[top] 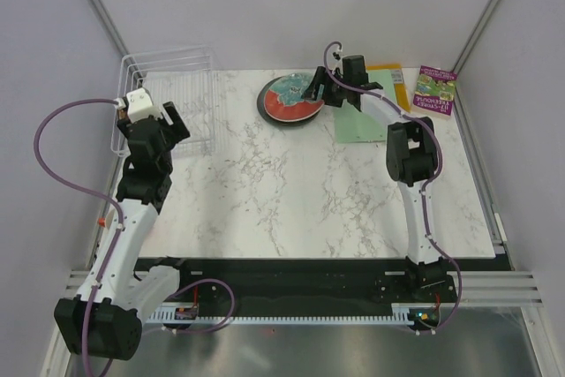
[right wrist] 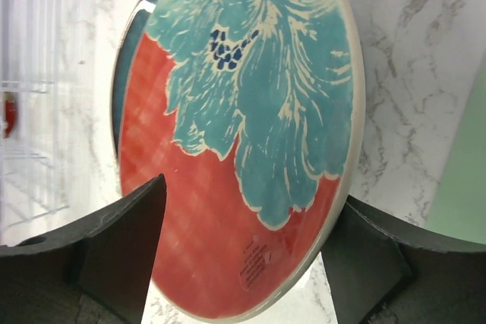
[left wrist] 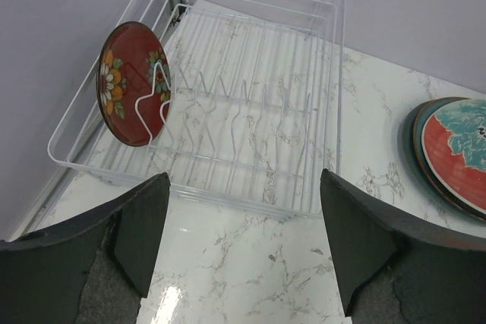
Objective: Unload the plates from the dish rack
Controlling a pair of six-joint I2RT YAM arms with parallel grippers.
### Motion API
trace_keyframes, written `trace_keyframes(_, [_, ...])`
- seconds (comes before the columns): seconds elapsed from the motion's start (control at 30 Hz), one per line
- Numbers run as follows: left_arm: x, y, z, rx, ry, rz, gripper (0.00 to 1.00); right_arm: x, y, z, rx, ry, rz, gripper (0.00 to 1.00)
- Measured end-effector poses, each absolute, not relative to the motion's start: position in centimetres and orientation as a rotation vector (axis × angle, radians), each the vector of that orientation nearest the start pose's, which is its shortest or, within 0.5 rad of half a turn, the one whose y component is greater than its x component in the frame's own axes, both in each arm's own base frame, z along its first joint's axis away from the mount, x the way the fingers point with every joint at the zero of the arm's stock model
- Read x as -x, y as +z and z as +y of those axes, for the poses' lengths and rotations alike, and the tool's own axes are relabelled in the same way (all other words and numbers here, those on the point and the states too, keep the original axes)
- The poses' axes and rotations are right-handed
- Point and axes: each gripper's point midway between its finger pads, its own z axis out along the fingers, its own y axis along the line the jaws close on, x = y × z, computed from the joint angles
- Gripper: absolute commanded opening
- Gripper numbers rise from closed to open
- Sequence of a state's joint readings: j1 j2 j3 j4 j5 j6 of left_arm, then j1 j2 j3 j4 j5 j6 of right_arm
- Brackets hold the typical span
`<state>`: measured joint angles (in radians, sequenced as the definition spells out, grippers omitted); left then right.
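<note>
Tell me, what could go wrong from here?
The red floral plate stands on edge in a corner of the dish rack; the open left gripper could snag wires or tip it when reaching. The open right gripper straddles the red-and-teal plate topping the stack; lifting away, a finger might nudge it off-centre.

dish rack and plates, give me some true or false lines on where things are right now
1. The dish rack holds just one red plate, upright at one end. True.
2. The left gripper grips that plate. False: it is open, short of the rack, holding nothing.
3. A red and teal plate tops a stack on the table. True.
4. The right gripper is shut. False: it stands open over the stack's top plate.
</note>
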<state>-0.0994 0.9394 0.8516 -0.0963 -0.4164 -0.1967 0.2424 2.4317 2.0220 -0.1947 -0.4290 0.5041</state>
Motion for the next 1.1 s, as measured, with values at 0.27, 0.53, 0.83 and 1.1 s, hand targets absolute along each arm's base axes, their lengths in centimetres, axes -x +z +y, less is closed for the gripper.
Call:
trace_keyframes(0.27, [-34.2,27.7,2.8,0.377,0.147,1.72,0.86,-59.1,8.4,23.4,0.056,0.519,2.31,0.84])
trace_keyframes(0.53, [-34.1,27.4,2.9,0.376,0.151,1.732,0.86,-58.3,6.4,20.9,0.076,0.293,2.396,0.85])
trace_keyframes(0.83, [-34.2,27.0,3.3,0.389,0.183,1.739,0.95,-58.5,5.7,21.5,0.098,0.298,2.401,0.84])
trace_keyframes(1.1, [-37.0,25.2,10.6,0.5,0.527,1.777,0.96,-54.8,6.2,21.4,0.097,0.346,2.411,0.82])
